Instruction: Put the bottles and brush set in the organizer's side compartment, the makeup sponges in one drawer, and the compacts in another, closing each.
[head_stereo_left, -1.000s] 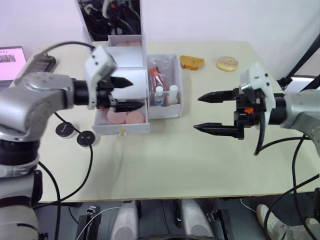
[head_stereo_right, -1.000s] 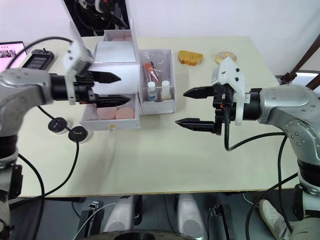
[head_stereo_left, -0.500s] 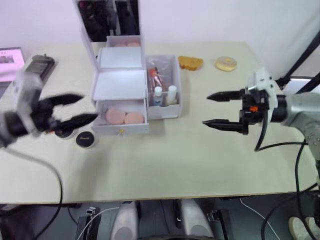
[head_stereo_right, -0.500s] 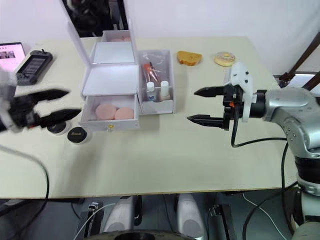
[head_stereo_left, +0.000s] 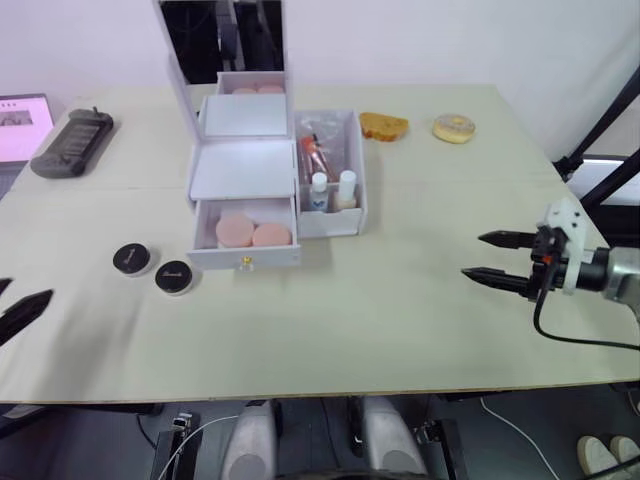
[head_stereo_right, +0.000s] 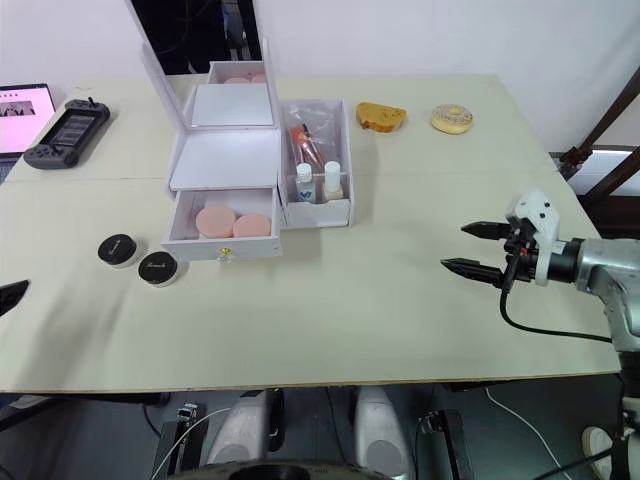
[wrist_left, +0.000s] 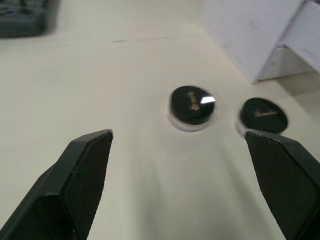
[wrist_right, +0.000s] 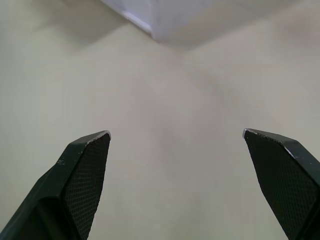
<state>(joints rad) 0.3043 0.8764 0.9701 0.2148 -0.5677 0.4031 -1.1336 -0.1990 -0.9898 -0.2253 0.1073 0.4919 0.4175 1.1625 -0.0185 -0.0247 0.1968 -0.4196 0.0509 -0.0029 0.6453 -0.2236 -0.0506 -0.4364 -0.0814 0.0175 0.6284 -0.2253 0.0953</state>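
Both my pincers, left gripper (wrist_left: 177, 190) and right gripper (head_stereo_right: 470, 249), are wide open, empty; next I should gently push the lower drawer (head_stereo_left: 245, 243), mid-left, straight shut.

Bright, even light; left wrist view blurred.

Far edge — game console (head_stereo_left: 71, 144), bread slice (head_stereo_left: 384, 125), doughnut (head_stereo_left: 454, 128).

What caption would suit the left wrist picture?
Open left end effector facing two black compacts beside the white organizer.
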